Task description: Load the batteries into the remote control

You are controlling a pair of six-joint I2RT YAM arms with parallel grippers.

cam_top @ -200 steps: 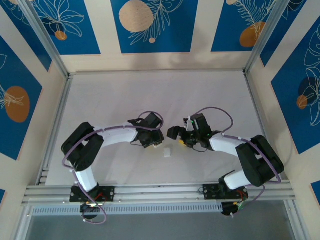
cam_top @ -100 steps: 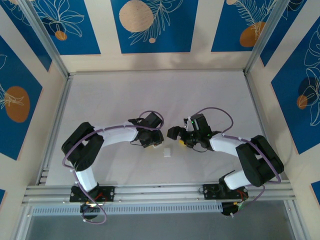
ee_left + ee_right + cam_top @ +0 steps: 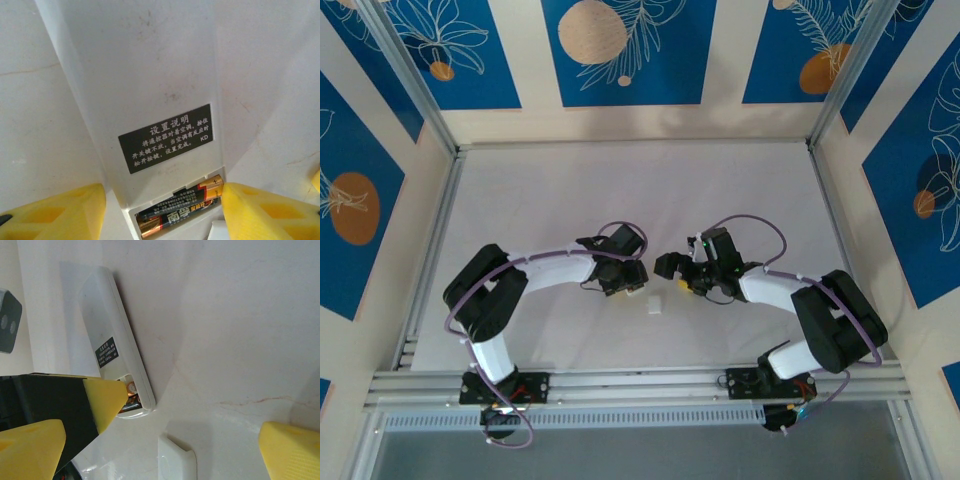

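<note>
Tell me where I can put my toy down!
The far half of the table, between the back wall and the arms, is bare. The near strip between the two arm bases is bare too. The middle is crowded: left gripper, right gripper, remote control and small white piece.

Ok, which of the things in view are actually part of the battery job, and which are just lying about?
Job:
- remote control, back up, compartment open
- batteries, lying in that compartment
- left gripper, jaws either side of the remote

Lying about:
- small loose white piece beside the remote, untouched; possibly the cover, cannot tell
</note>
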